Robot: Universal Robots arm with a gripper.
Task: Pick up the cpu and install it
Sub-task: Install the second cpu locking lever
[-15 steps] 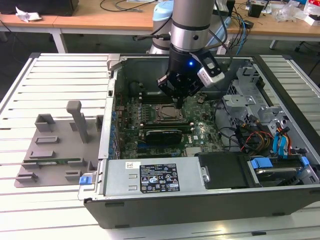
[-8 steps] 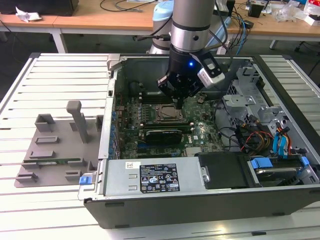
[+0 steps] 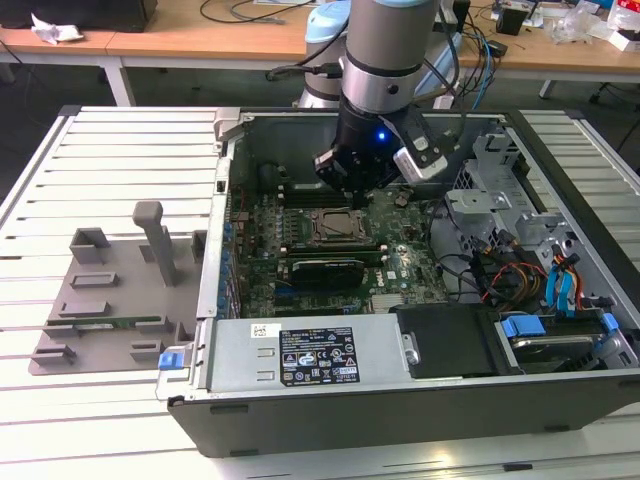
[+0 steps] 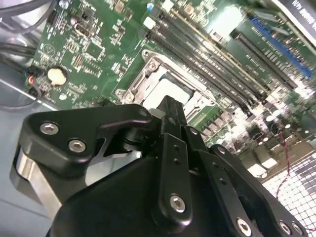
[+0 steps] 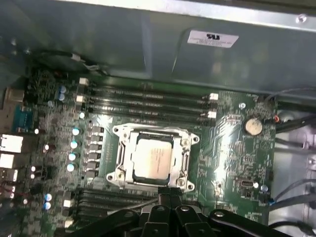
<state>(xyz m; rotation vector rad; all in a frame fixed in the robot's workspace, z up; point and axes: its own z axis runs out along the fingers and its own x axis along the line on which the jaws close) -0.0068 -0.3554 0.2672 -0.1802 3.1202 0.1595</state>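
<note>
Cpu (image 5: 154,159) seated in socket (image 5: 183,159), claw (image 5: 168,197) just above

i'm seeing my arm (image 3: 385,50) pointing straight down, its gripper (image 3: 352,195) hanging low, black fingers (image 4: 170,123) drawn together, gripping nothing between them.
</note>
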